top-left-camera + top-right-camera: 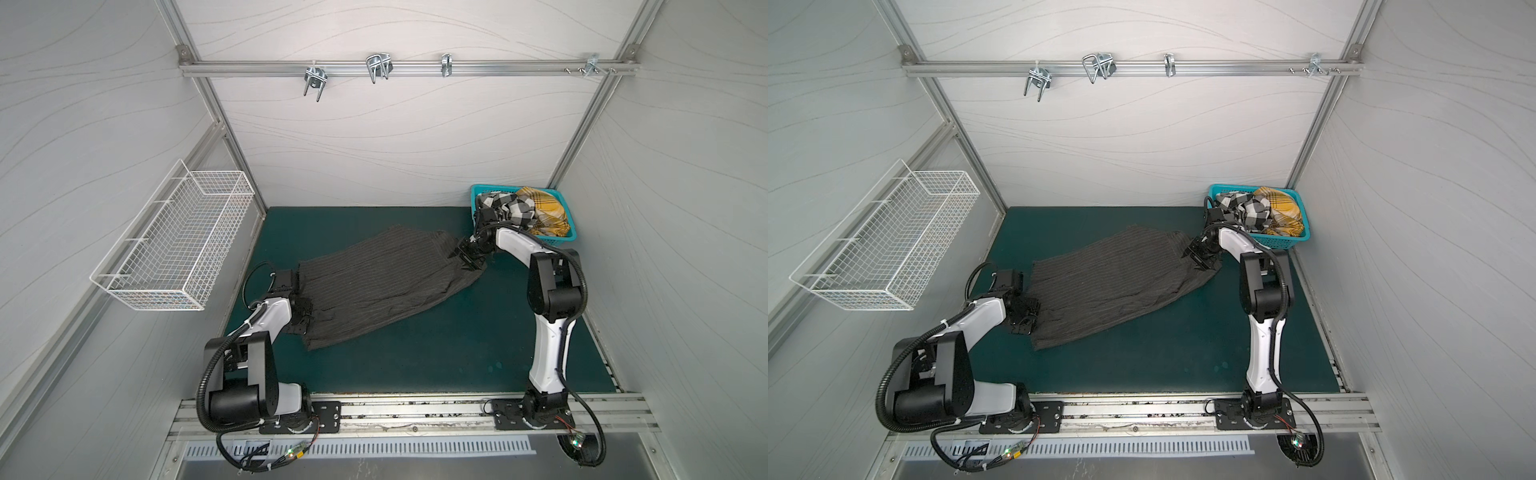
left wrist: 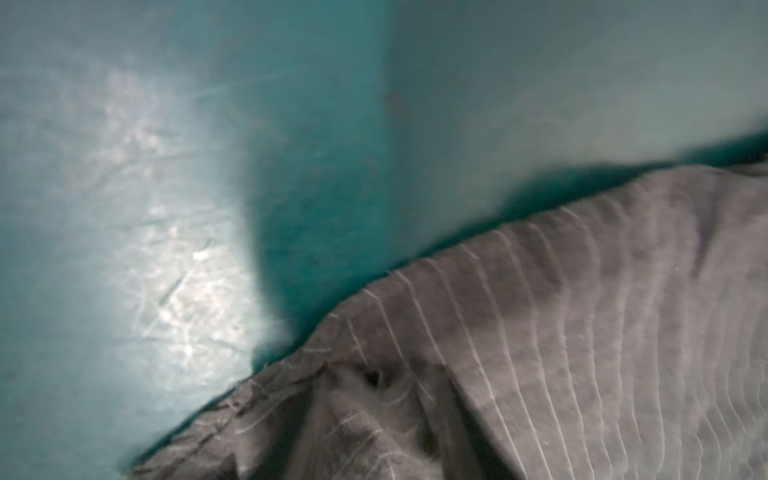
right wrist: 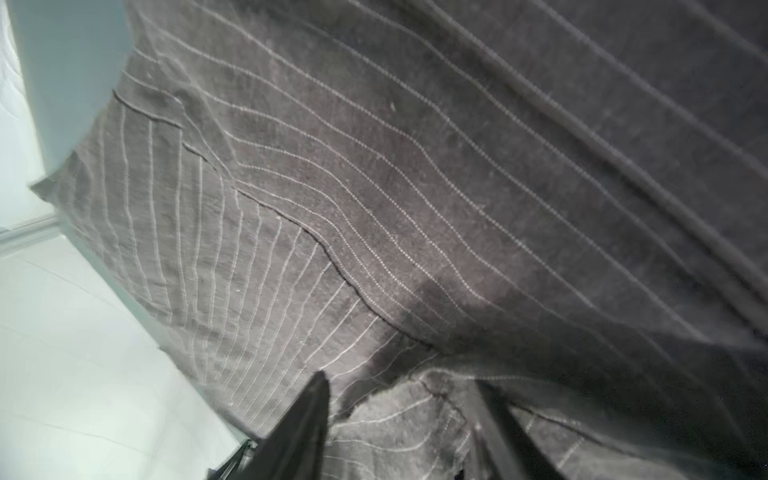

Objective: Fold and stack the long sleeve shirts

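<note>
both top views hang high overhead at the front, side by side, looking steeply down. they share nearly the same sight of the whole green mat (image 1: pixel 415 365). each wrist camera sits very close to the pinstriped shirt (image 2: pixel 540 332), blurred — the left also catches bare mat, the right mostly cloth.

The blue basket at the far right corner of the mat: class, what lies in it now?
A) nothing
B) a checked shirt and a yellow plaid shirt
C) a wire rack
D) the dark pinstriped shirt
B: in both top views the blue basket holds the black-and-white checked shirt and the mustard-yellow plaid shirt, while the dark pinstriped shirt lies spread on the green mat.
</note>
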### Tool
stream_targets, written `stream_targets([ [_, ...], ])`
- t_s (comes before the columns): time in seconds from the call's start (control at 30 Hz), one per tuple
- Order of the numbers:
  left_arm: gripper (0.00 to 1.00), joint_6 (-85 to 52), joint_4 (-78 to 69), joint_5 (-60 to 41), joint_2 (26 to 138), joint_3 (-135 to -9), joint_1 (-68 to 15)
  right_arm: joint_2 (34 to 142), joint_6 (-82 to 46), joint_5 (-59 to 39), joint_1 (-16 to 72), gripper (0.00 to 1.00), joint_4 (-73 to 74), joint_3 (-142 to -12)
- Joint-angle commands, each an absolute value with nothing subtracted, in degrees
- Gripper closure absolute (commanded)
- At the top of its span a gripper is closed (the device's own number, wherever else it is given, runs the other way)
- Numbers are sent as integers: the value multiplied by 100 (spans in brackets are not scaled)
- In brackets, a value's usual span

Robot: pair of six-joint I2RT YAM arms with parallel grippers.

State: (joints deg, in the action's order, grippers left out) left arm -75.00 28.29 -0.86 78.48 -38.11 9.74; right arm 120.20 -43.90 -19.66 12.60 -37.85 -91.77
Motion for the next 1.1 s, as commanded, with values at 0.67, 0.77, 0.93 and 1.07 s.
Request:
stream_targets([
  [0.67, 56, -7169, 3017, -558, 7833, -3759, -337, 11686, -2521, -1255, 1608, 34, -4548, -8172],
  [0.77, 56, -6841, 3376, -584, 7685, -3557, -4, 11306, -2612, -1715, 1682, 36, -4712, -7346],
  [0.93, 48, -5588, 4061, -551, 7281, -3499, 1294, 10053, -2829, -1889, 2280, 36, -5055, -5891],
  [1.07, 41, -4604, 4433, -587, 7831, -4211, 1483, 9283, -3100, -1760, 2833, 35, -5470, -5576],
])
